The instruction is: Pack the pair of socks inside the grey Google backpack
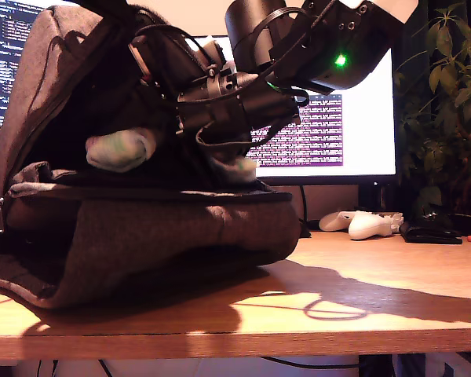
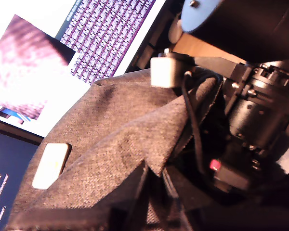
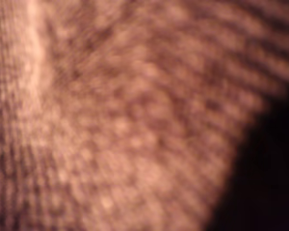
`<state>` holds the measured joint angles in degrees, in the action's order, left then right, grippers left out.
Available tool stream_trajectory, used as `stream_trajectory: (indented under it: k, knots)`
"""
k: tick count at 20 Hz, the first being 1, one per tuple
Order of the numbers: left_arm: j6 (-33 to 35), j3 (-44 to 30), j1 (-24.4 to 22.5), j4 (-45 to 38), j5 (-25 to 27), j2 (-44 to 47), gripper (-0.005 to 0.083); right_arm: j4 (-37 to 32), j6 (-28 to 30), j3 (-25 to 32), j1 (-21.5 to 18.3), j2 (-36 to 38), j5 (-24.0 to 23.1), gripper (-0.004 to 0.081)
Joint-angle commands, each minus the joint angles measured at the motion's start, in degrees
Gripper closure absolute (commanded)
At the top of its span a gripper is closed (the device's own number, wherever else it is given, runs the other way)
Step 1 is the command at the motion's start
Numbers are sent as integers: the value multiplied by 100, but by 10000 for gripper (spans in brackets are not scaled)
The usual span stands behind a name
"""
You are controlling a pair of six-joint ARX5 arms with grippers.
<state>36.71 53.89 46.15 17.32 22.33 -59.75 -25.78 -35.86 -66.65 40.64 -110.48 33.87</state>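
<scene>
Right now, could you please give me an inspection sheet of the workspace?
Surface: wooden desk, sunlit patches and shadows.
Job's things: backpack lies on its side, mouth open; socks sit inside the opening.
Clutter: white plastic objects and a dark flat item at the exterior view's right.
Grippers: an arm reaches into the backpack; jaws hidden. Second wrist view shows only blurred fabric.
Cables: black cables loop along the arm; one crosses the fabric edge.
Surroundings: monitor with text, plant.

An arm (image 1: 243, 98) is reaching down from the exterior view's upper right toward its left, wrist angled low. My second gripper's camera is pressing against blurred weave; neither gripper's jaws are showing.
</scene>
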Motion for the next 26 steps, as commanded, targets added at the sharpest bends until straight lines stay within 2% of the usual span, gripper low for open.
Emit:
stream_trajectory:
  k: [1, 3, 6, 8, 13, 16, 21, 26]
  knots:
    - [-31, 273, 46, -192, -11, 20, 795, 188, 214, -70, 85, -22, 20, 335]
    - [-31, 273, 46, -192, 28, 20, 795, 599, 540, -70, 81, 92, -20, 328]
    - [-31, 273, 46, -197, 52, 20, 795, 1307, 1191, -70, 81, 380, -546, 328]
    - [-31, 273, 37, -208, 66, 20, 795, 1690, 1508, -70, 77, 601, -726, 323]
    - [-31, 273, -42, -221, 61, 20, 795, 2402, 1886, -70, 59, 811, -752, 304]
    - [-28, 273, -42, -219, 61, 20, 795, 2498, 2020, -70, 87, 892, -527, 298]
    - [-28, 273, -42, -219, 61, 20, 795, 2743, 2374, -70, 90, 1300, -529, 275]
    - [-28, 273, -42, -227, 63, 20, 795, 3377, 2570, -70, -2, 1598, -640, 275]
